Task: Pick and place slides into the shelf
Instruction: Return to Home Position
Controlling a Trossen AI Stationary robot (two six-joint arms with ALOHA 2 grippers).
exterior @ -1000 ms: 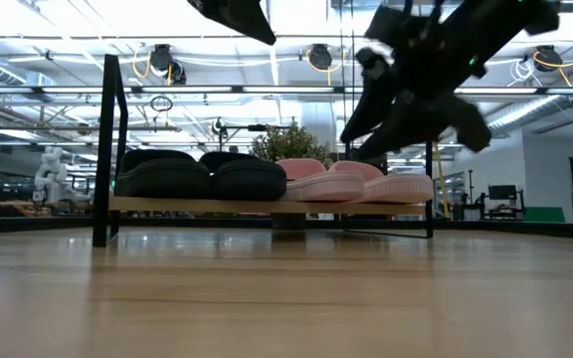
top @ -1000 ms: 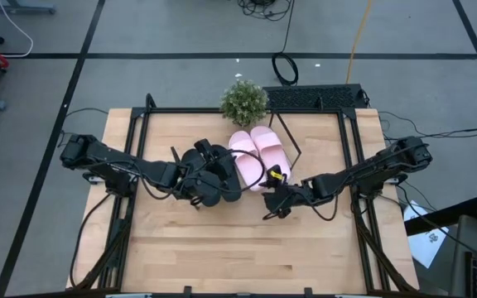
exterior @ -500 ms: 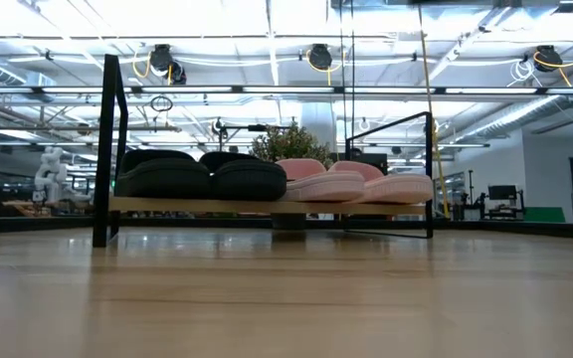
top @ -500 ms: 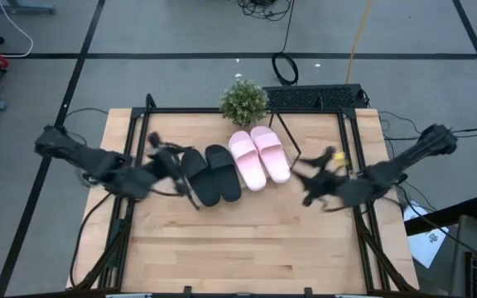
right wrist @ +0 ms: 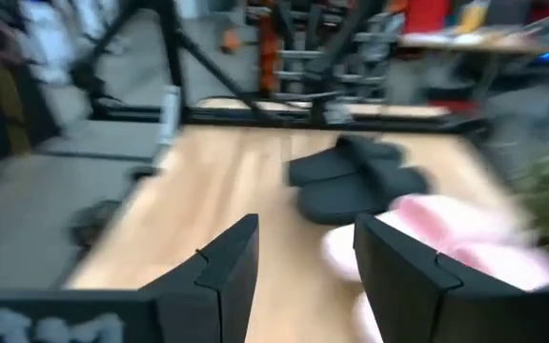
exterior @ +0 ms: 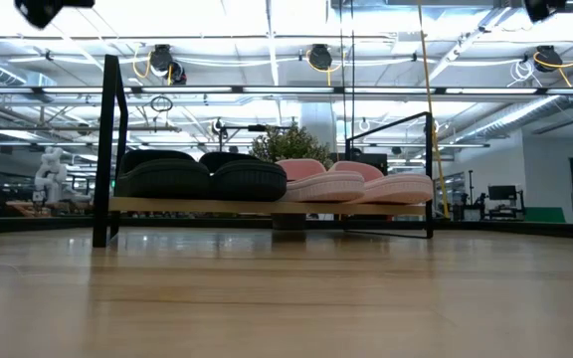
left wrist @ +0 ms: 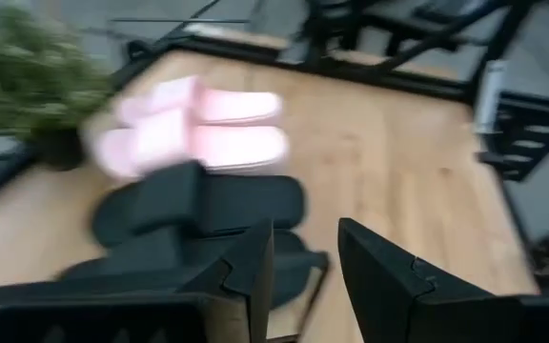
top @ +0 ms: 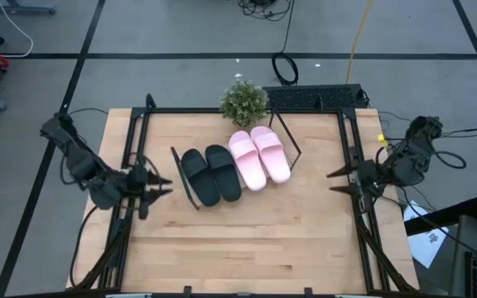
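The black slides (top: 211,175) and the pink slides (top: 259,157) lie side by side on the shelf (exterior: 267,206), soles down on its slanted wooden board, toes toward the far edge. The low view shows the black pair (exterior: 202,177) and the pink pair (exterior: 361,182) in one row. My left gripper (top: 160,184) hovers open over the table's left edge, pointing toward the shelf. My right gripper (top: 334,180) hovers open at the right edge, also facing the shelf. Both wrist views show empty gaps in the left gripper (left wrist: 303,276) and the right gripper (right wrist: 308,262).
A small potted plant (top: 243,101) stands at the table's far edge behind the shelf, with a black panel (top: 313,98) to its right. Black frame rails (top: 139,149) run along the table's left and right sides. Bare wood lies in front of the shelf.
Both arms have drawn back from the shelf. My left gripper has gone from over the black slides toward the table's left edge. My right gripper has gone from beside the pink slides toward the right edge and up. Both wrists have rolled. All slides have stayed on the shelf.
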